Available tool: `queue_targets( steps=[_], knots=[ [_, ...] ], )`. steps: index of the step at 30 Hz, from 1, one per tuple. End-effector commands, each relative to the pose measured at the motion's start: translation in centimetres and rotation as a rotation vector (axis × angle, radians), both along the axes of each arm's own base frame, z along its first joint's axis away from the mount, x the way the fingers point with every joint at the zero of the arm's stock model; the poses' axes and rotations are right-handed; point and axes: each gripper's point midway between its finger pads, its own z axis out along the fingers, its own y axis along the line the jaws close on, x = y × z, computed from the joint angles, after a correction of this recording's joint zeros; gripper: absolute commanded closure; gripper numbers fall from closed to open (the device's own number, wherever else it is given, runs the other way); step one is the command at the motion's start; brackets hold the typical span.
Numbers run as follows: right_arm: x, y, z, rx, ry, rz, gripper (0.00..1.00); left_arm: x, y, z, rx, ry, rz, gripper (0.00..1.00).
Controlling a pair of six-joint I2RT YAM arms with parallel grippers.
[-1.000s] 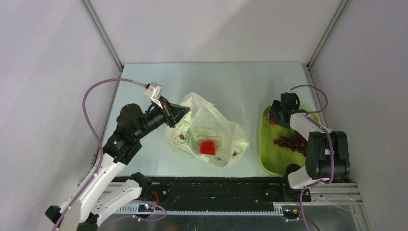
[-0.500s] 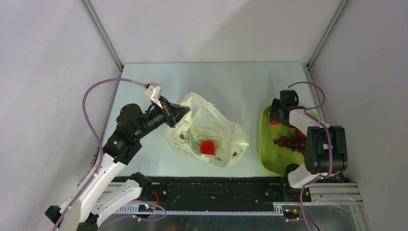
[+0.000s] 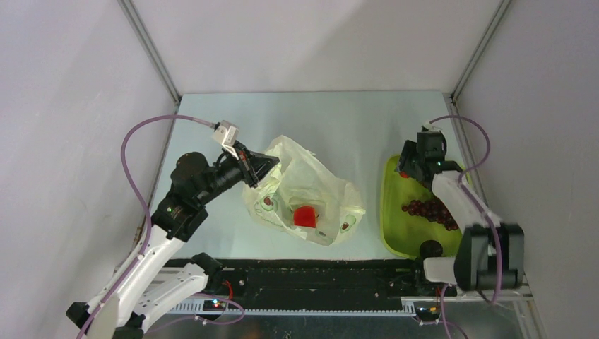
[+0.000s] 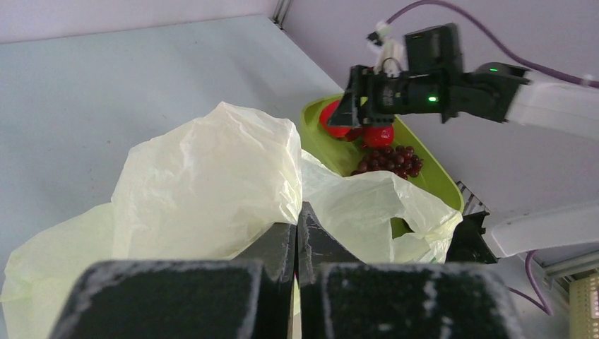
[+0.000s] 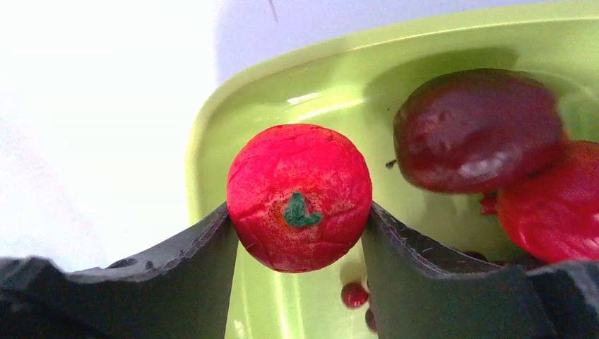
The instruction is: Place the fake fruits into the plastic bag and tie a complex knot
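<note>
The plastic bag [image 3: 314, 185] lies crumpled mid-table with one red fruit [image 3: 305, 216] showing in its open mouth. My left gripper [image 3: 264, 167] is shut on the bag's left rim [image 4: 212, 176], its jaws pressed together on the film [image 4: 297, 215]. My right gripper [image 5: 297, 207] is shut on a round red fruit [image 5: 299, 198] with a green stem mark, just over the far end of the lime-green tray [image 5: 282, 78]. A dark maroon fruit [image 5: 477, 131] and another red fruit [image 5: 551, 205] lie beside it. The grape cluster [image 3: 427, 209] rests mid-tray.
The tray [image 3: 393, 229] sits at the right, close to the side wall and the right arm's base. In the left wrist view the right gripper [image 4: 357, 116] hangs over the tray [image 4: 427, 180] behind the bag. Purple cables loop above both wrists.
The right gripper's jaws have narrowed onto the red fruit. Its wrist has shifted slightly toward the far end of the tray and the arm has swung rightward. The left arm and bag have not moved.
</note>
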Motion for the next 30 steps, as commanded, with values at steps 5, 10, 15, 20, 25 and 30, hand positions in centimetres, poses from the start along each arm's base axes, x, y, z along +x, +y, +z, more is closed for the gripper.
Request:
queue_targets(
  steps=[5, 10, 15, 20, 25, 30],
  knots=[
    [-5.3, 3.6, 10.5, 0.108, -0.281, 0.104, 0.52, -0.3, 0.0, 1.2, -0.029, -0.043, -0.013, 1.00],
    [-8.3, 8.6, 14.8, 0.232, -0.377, 0.276, 0.52, -0.4, 0.0, 1.2, -0.031, -0.046, -0.017, 1.00],
    [-10.7, 12.8, 18.4, 0.277, -0.435, 0.415, 0.52, -0.4, 0.0, 1.2, -0.032, -0.044, -0.018, 1.00],
    [-13.5, 18.6, 22.3, 0.366, -0.506, 0.585, 0.52, -0.4, 0.0, 1.2, -0.032, -0.044, -0.017, 1.00],
    [-15.5, 23.6, 24.7, 0.419, -0.566, 0.693, 0.52, -0.4, 0.0, 1.2, -0.031, -0.044, -0.015, 1.00],
    [-17.0, 28.0, 24.0, 0.371, -0.535, 0.800, 0.52, -0.3, 0.0, 1.1, -0.031, -0.042, -0.017, 1.00]
  ],
)
